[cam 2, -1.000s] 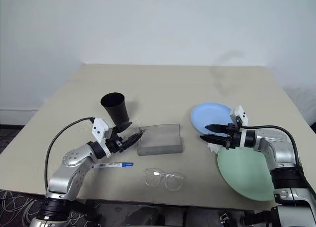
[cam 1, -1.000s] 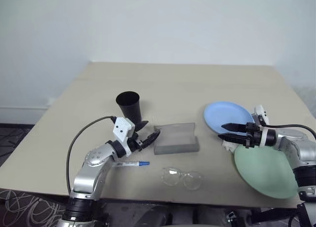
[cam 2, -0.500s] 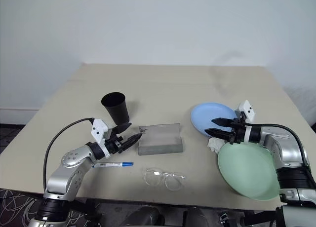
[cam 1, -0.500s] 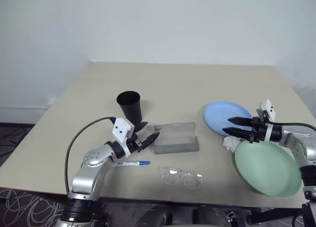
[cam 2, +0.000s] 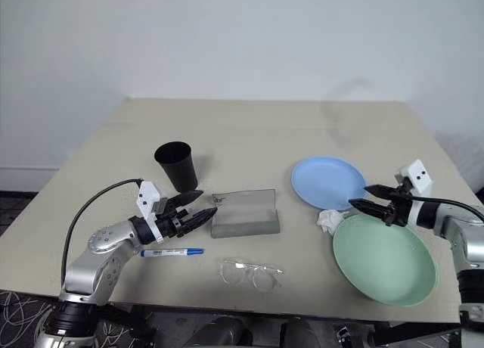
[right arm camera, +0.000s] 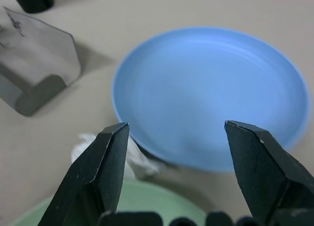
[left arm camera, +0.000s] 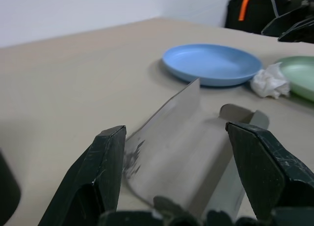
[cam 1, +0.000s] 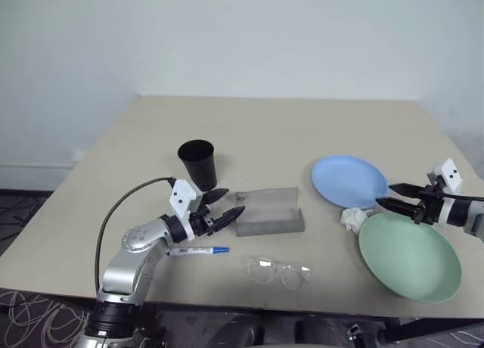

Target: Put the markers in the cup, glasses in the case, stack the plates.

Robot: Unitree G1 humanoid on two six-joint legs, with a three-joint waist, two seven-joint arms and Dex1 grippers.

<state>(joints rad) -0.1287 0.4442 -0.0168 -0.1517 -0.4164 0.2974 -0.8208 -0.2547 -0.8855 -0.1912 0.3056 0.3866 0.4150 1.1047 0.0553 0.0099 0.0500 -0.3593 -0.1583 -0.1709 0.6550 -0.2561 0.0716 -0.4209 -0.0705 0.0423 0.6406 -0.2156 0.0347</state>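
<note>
The black cup (cam 1: 197, 163) stands upright at the middle left of the table. To its right the grey case (cam 1: 268, 210) lies open with its lid raised. A blue-capped marker (cam 1: 198, 250) and the clear glasses (cam 1: 278, 271) lie near the front edge. My left gripper (cam 1: 231, 201) is open and empty, level, just left of the case (left arm camera: 181, 147). The light blue plate (cam 1: 349, 181) and the mint green plate (cam 1: 409, 256) lie side by side on the right. Where they meet, at their right side, my right gripper (cam 1: 386, 195) hovers open and empty, pointing at the blue plate (right arm camera: 211, 93).
A crumpled white tissue (cam 1: 352, 219) lies against the left edge of the green plate, just below the blue one. The table's (cam 1: 272, 128) far half is bare. The green plate reaches close to the front right edge.
My right gripper has swung to the right, from above the tissue to the plates' right side. The left gripper has stayed by the case.
</note>
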